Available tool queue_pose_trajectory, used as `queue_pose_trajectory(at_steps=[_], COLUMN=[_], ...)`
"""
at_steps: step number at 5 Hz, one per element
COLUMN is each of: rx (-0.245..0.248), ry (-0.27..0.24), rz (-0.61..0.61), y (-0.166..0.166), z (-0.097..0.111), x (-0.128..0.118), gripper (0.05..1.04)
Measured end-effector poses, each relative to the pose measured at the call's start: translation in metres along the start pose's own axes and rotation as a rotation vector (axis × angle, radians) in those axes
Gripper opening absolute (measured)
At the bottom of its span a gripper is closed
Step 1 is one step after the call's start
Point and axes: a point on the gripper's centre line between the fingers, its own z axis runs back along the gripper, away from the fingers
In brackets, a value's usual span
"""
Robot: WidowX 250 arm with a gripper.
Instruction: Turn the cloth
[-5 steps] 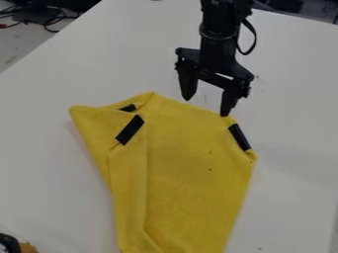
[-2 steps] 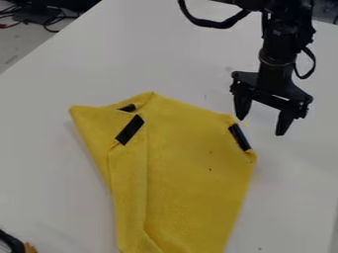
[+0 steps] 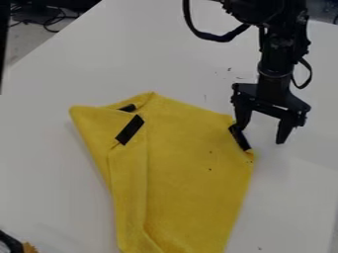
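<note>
Your gripper's [image 3: 260,136] fingers stand apart with nothing clamped; one tip is at or just above the black strip [image 3: 243,142] on the cloth's [image 3: 188,183] right edge in view, the other beyond that edge. The cloth lies on the white table [image 3: 53,168], its left side folded over. You seem to be lining up a grasp. Next, get that edge between the fingers, close, then lift and swing it round.
</note>
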Motion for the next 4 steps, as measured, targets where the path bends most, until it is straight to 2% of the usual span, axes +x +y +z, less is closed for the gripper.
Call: queue_pose_trajectory(at_steps=[1, 2, 3, 4], rx=[0.064, 0.09, 0.071, 0.015], ry=[0.009, 0.005, 0.009, 0.021], rz=[0.02, 0.027, 0.042, 0.088], y=[0.011, 0.01, 0.009, 0.018], z=[0.009, 0.017, 0.01, -0.003], x=[-0.002, -0.001, -0.01, -0.02], gripper=[1.001, 1.001, 1.001, 1.001])
